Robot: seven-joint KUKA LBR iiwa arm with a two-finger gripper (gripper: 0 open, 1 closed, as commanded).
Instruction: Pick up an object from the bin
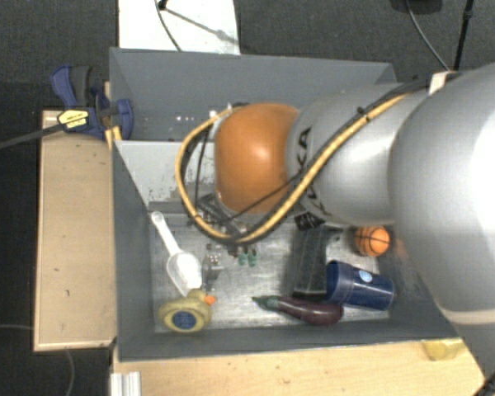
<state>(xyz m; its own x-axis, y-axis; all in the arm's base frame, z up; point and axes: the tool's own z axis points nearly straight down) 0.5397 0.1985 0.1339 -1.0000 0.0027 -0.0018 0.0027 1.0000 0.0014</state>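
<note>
One robot arm [412, 163]: broad and silver, it reaches in from the right and covers much of the far right of the scene.
Bin [136, 221]: grey metal with sloping walls; loose things lie spread across its floor.
Orange cover [252, 159]: a rounded dome on the arm's wrist, ringed by a yellow cable, above the middle of the bin.
Black block [308, 258]: a dark oblong right of centre.
Blue cup [359, 287]: lies on its side, just right of the block.
Purple aubergine toy [309, 310]: lies along the near wall, below the block and the cup.
White spoon [175, 254]: the likeliest pick. It lies flat at the left of the floor, with its handle pointing far and its bowl near.
Yellow tape roll [184, 316]: in the near left corner, just nearer than the spoon's bowl.
Orange ball [371, 242]: far right, partly under the arm.
Gripper [229, 252]: hangs under the orange cover, low over bare floor just right of the spoon's bowl. I cannot tell whether it is open or closed.
Handling: the spoon looks light, stiff and smooth, so it is probably slippery. Because it lies flat, it may skid. The safest hold seems to be across the narrow handle, close to the bowl.
</note>
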